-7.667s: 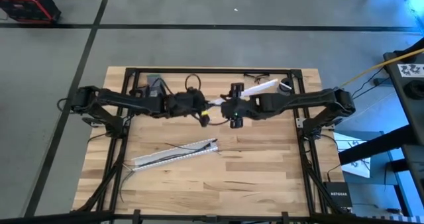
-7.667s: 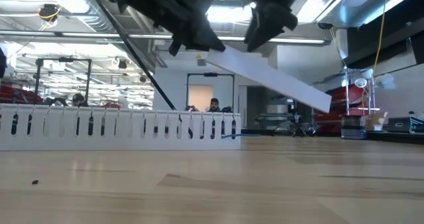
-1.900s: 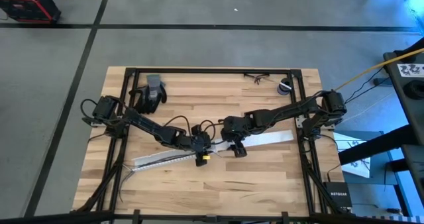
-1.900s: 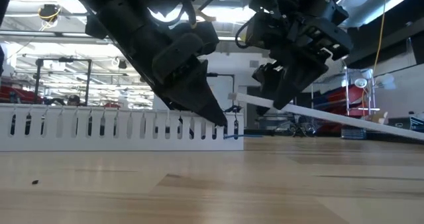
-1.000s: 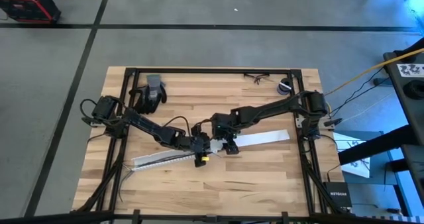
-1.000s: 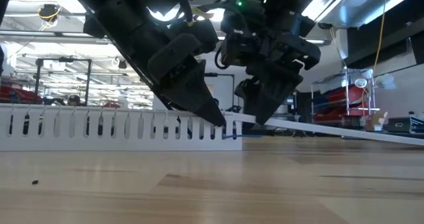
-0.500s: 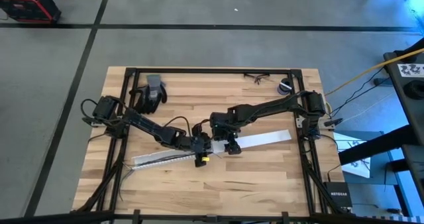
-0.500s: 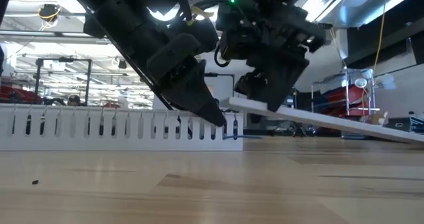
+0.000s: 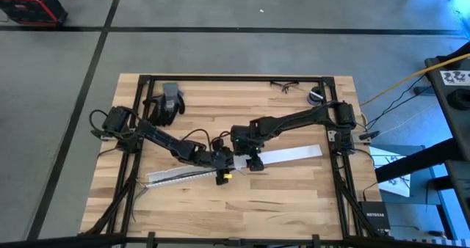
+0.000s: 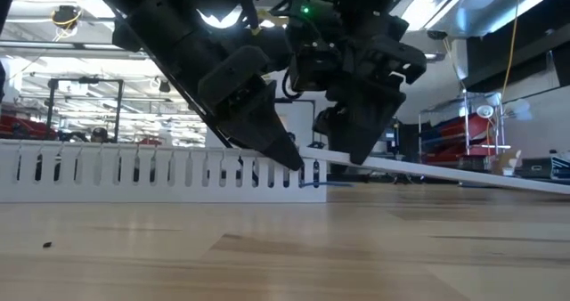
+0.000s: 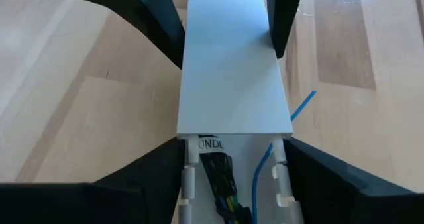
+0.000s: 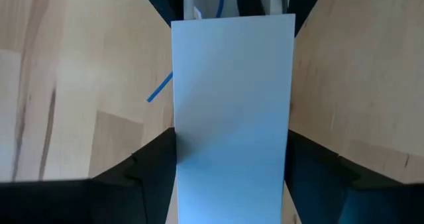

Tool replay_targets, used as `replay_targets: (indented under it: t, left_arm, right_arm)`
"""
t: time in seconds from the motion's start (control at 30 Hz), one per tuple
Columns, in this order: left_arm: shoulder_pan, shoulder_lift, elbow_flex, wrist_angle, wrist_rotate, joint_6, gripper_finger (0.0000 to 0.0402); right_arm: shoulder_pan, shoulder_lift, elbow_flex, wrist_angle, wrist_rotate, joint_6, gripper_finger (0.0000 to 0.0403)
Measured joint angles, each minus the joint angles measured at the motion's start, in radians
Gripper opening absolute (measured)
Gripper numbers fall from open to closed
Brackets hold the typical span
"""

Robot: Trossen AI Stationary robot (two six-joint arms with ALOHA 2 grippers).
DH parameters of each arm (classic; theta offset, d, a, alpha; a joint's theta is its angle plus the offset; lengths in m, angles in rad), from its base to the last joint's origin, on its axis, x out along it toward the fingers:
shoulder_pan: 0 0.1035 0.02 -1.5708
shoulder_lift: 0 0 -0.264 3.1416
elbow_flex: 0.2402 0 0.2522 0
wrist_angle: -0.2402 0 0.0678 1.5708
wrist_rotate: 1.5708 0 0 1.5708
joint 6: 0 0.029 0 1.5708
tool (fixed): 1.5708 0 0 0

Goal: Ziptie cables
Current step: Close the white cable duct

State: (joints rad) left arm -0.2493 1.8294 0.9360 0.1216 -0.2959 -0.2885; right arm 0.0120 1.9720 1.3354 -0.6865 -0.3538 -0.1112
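A white slotted channel [image 9: 187, 173] lies on the table left of centre. The cables [image 11: 222, 176], dark wires with a blue one beside them, lie inside it. My left gripper [image 9: 229, 162] is shut on the channel's right end. My right gripper [image 9: 251, 158] faces it, shut on a flat white cover strip [image 9: 290, 154]. The strip's left end [image 11: 232, 118] sits just over the channel's open end. Its right end [image 10: 543, 183] rests on the table. My left gripper has the channel's right end [image 11: 189, 159] between its two fingers, one against each slotted side wall. The fingers slant down from the table's left and lie along the channel. The channel stays flat on the table. My right gripper pinches the cover strip by its two long edges [image 12: 177, 159], near the strip's left end. The fingers come slanting down from the right and lie along the strip. The held end is lifted a little, and the strip slopes down to the table on the right.
A dark glove [image 9: 167, 101] lies at the far left of the table. Safety glasses [image 9: 283, 86] and a small roll [image 9: 316, 96] lie at the far right. A yellow cord [image 9: 411, 78] runs off the table's right side. Bare wood fills the near half.
My right gripper has come down and toward the table's near side with the cover strip. The strip's held end tipped up, then came down again at the channel's right end. The strip's right end has come down to the table.
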Motion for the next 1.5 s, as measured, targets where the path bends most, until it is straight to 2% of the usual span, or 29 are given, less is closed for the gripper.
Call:
replay_targets:
  t: [0.47,0.7,0.87,1.07,1.3,1.5]
  left_arm:
    - [0.0,0.0,-0.002,0.008,-0.004,-0.003,0.0238]
    - [0.0,0.001,-0.003,0.028,-0.006,-0.006,0.0281]
    - [-0.006,-0.038,-0.001,-0.06,-0.004,0.008,0.03]
    - [-0.013,-0.093,0.002,-0.099,-0.023,0.01,0.0301]
    - [-0.013,-0.082,0.002,-0.13,-0.012,0.012,0.0301]
    - [-0.035,-0.141,0.002,-0.187,-0.056,0.006,0.0301]
  right_arm:
    - [0.0,0.013,-0.003,0.059,-0.008,0.033,0.0236]
    - [0.001,0.013,-0.002,0.051,-0.004,0.032,0.0236]
    - [0.0,0.013,0.0,0.073,0.014,0.028,0.0236]
    - [0.0,0.013,0.001,0.068,0.026,0.027,0.0236]
    - [0.0,0.015,0.028,0.018,0.053,-0.006,0.0236]
    - [0.0,0.016,0.056,-0.018,0.076,-0.029,0.0236]
